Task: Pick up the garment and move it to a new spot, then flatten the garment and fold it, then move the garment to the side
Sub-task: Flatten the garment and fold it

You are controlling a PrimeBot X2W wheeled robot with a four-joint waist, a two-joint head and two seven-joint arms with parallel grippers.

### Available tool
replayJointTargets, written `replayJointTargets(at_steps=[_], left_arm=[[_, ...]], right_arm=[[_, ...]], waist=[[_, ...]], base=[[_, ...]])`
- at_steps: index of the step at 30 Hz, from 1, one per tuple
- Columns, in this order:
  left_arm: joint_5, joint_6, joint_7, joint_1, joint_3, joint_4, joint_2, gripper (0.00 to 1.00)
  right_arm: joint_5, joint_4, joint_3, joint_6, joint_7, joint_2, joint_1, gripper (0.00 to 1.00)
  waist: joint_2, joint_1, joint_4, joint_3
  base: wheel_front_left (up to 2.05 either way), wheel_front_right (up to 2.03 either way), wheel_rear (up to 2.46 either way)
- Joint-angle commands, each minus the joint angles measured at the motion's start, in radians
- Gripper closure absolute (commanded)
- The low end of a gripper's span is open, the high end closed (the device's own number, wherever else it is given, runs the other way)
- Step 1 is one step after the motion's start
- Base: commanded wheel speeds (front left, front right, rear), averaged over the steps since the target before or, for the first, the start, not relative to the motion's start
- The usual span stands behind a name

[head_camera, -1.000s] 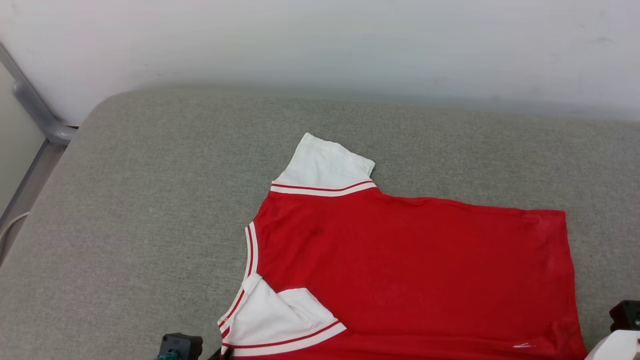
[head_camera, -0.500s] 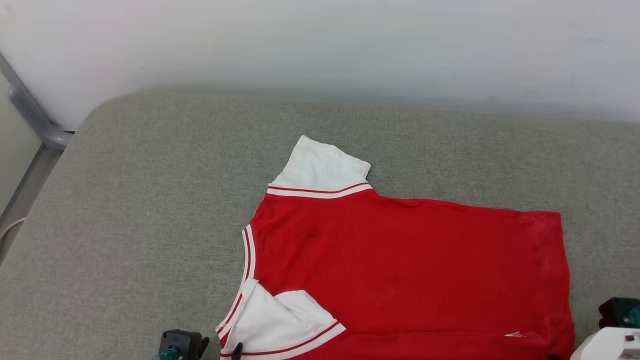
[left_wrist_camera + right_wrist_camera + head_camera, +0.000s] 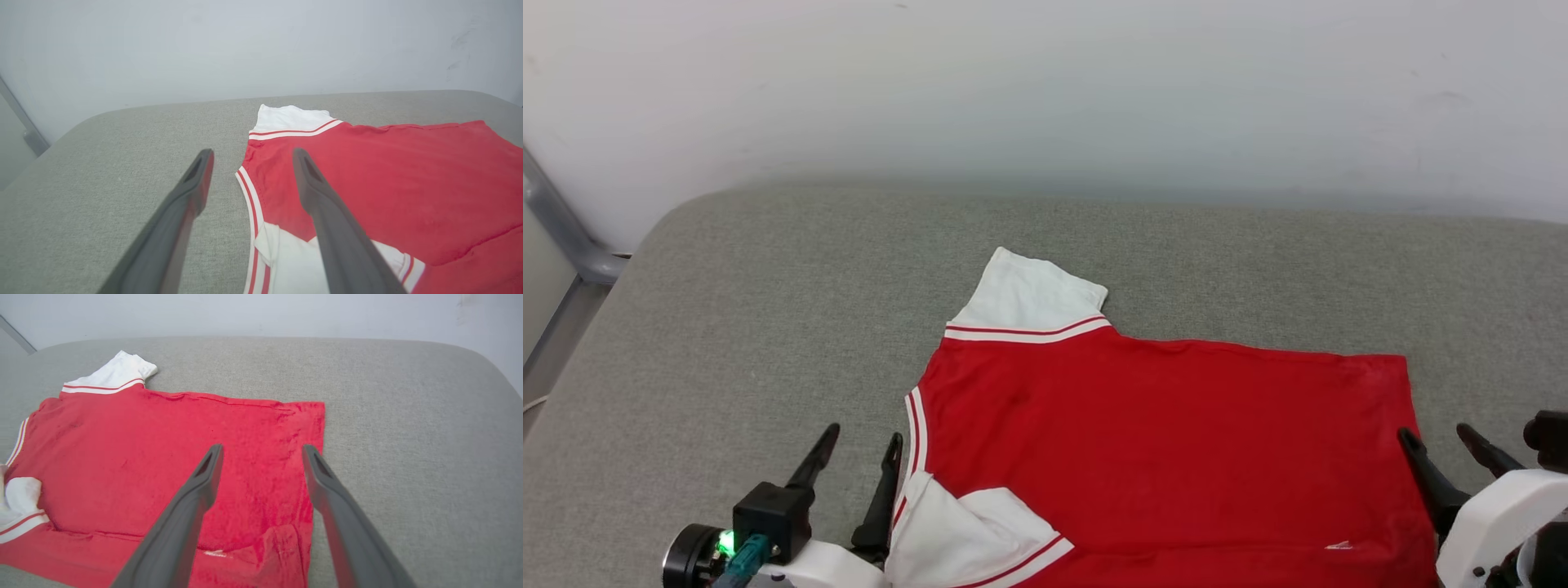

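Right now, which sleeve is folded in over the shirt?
The near sleeve beside the left gripper: it's creased, lying over the red body. The far sleeve lies flat, spread outward.

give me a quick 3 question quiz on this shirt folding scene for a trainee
1. True or false: the left pincer is shut on the garment.
2. The garment lies on: A, a grey padded surface; B, a wooden table; C, a metal tray.
3. Which white sleeve is crumpled, the far sleeve or the near sleeve?

Key
1. False: it is open, and so is the right pincer.
2. A.
3. The near sleeve; the far sleeve lies flat.
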Motion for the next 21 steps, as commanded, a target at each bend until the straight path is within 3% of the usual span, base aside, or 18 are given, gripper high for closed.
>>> replayJointTargets(at_steps=[1, 7, 11, 16, 21], left_arm=[[0.009, 0.008, -0.015, -0.007, 0.009, -0.011, -0.001, 0.0], [0.012, 0.003, -0.048, 0.004, 0.076, -0.065, -0.044, 0.0], [0.045, -0.023, -0.05, -0.028, 0.101, -0.075, -0.047, 0.0], [0.079, -0.092, -0.013, -0.148, 0.084, -0.042, 0.003, 0.0], [0.063, -0.204, 0.142, -0.359, 0.061, 0.015, 0.063, 0.0]], right_arm=[[0.013, -0.004, 0.009, -0.001, -0.038, 0.003, -0.012, 0.0], [0.013, -0.006, 0.059, -0.001, -0.233, 0.023, -0.028, 0.0], [0.002, 0.002, 0.084, -0.001, -0.293, 0.043, -0.037, 0.0], [-0.003, -0.016, 0.09, -0.001, -0.306, 0.061, -0.068, 0.0], [-0.005, -0.057, 0.091, -0.001, -0.292, 0.063, -0.105, 0.0]], waist=[[0.0, 0.0, -0.007, 0.002], [0.0, 0.0, -0.032, 0.028], [0.0, 0.0, -0.057, 0.062], [0.0, 0.0, -0.093, 0.136], [0.0, 0.0, -0.13, 0.235]], base=[[0.0, 0.0, 0.0], [0.0, 0.0, 0.0], [0.0, 0.0, 0.0], [0.0, 0.0, 0.0], [0.0, 0.0, 0.0]])
